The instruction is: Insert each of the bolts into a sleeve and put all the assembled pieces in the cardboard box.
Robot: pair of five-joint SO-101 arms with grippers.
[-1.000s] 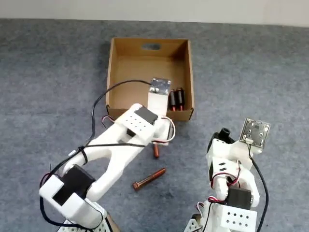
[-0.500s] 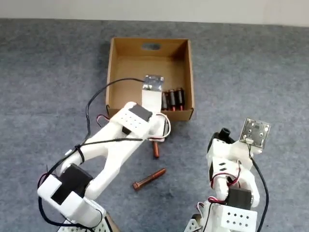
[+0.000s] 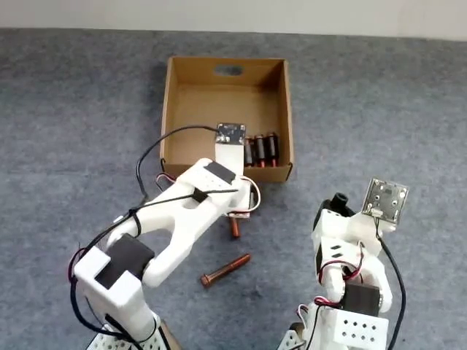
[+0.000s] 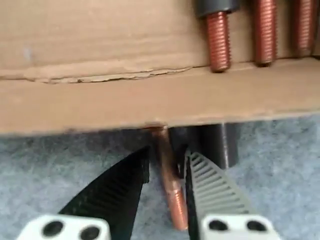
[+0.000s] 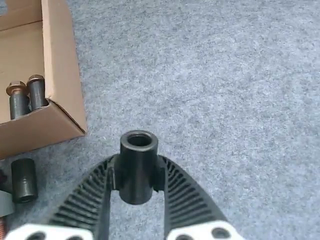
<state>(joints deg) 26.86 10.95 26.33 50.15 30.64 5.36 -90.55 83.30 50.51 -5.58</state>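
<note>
The left claw (image 4: 167, 156) stands slightly parted astride a bolt (image 4: 171, 192) on the carpet (image 3: 379, 109), just beside the box (image 3: 167, 109); the right claw (image 5: 137, 169) pinches a sleeve (image 5: 138, 150) upright; assembled pieces (image 3: 263, 149) lie in the box.

— What do you look like?
— My left arm (image 3: 175, 226) and right arm (image 3: 343, 233) are white plastic shells carrying black motor blocks (image 3: 125, 257).
— Wiring?
— A thin black cable (image 3: 156, 144), red-and-white wires (image 3: 343, 275), and a square metal camera board (image 3: 387, 198) at each wrist. My ribbed black fingers (image 5: 182, 190) sit on white bases (image 5: 30, 232).
</note>
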